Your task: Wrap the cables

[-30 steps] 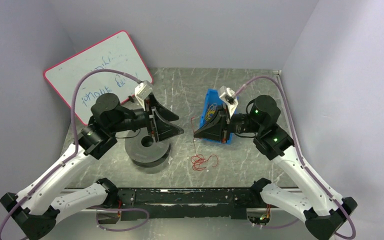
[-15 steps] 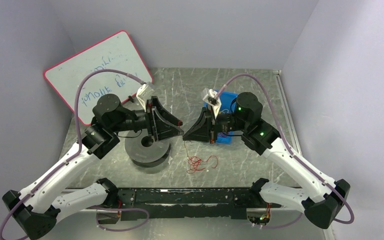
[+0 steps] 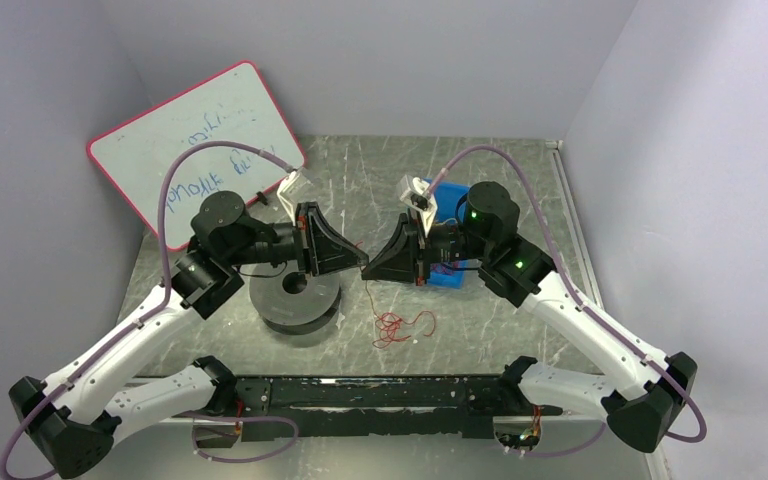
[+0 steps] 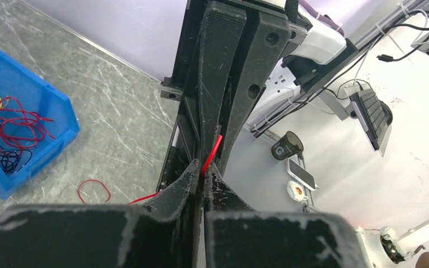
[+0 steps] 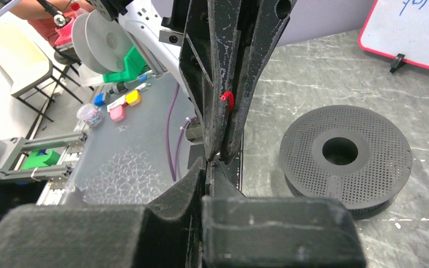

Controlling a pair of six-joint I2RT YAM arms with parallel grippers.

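Observation:
The cable is a thin red wire. Its loose tangle lies on the table, and one strand rises to where my two grippers meet tip to tip above it. My left gripper is shut on the wire, which runs out past its tips into the gap between the right gripper's fingers. My right gripper is shut too, with its tips against the left one's. A short red end pokes out between the left fingers. Both grippers hang above the table.
A dark perforated spool lies flat under the left arm, left of the tangle. A blue bin holding mixed coloured wires stands behind the right gripper. A whiteboard leans at the back left.
The right gripper carried the wire leftward to meet the left gripper. The left gripper went from open to shut on the wire. The tangle on the table was dragged slightly left.

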